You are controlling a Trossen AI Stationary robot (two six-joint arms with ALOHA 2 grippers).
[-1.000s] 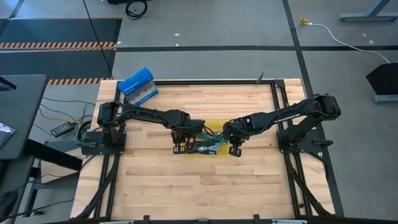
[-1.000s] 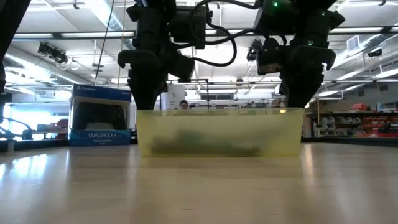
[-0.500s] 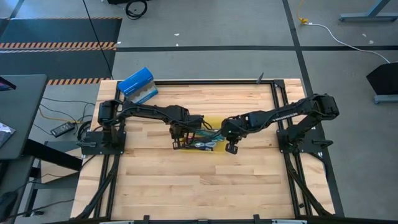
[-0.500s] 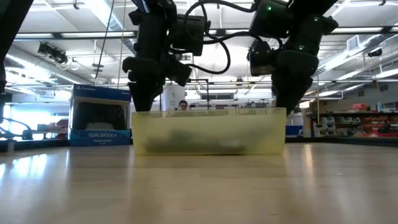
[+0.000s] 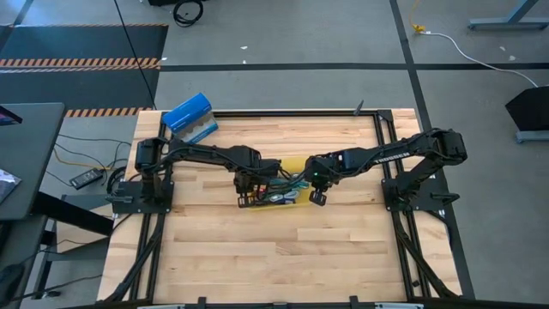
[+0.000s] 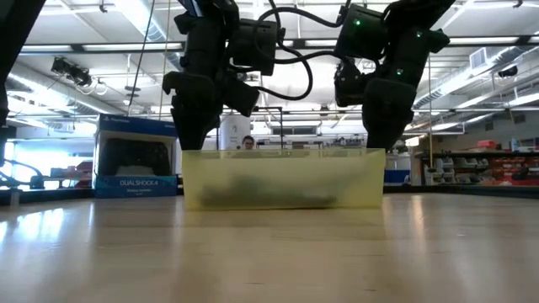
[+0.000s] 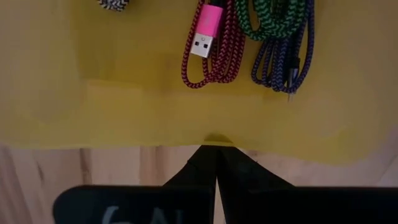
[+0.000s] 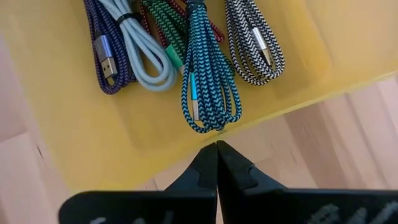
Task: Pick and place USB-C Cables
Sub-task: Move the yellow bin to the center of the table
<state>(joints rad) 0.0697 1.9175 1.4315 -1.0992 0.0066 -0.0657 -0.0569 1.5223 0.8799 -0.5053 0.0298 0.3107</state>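
Note:
A translucent yellow bin (image 5: 294, 165) stands at the table's middle; it also shows in the low view (image 6: 282, 178). Inside lie bundled USB-C cables: maroon (image 7: 211, 53), green (image 7: 280, 18), purple (image 7: 283, 62), teal (image 8: 208, 81), light blue (image 8: 146, 59) and grey-patterned (image 8: 252, 43). My left gripper (image 5: 247, 199) is shut on the bin's left end wall. My right gripper (image 5: 317, 196) is shut on the right end wall. My left gripper pinches the bin's left end wall at the rim (image 7: 214, 138), between its two fingers. The fingers come from above, pointing down. Whether the bin rests on the table or hangs just above it, I cannot tell. My right gripper pinches the bin's right end wall at the rim (image 8: 217, 138), between its two fingers. The fingers come from above, pointing down, beside the teal cable's loop.
A blue box (image 5: 190, 118) lies at the table's far left corner and shows in the low view (image 6: 135, 160). Bare wooden table (image 5: 274, 257) lies between the bin and the near edge. Black frame rails (image 5: 386, 137) run along the table's sides.
My right gripper has gone toward the table's left and far edges, still shut on the bin; the bin's right end has swung with it. My left gripper has shifted only slightly toward the far edge. The bin now shows narrower in the low view.

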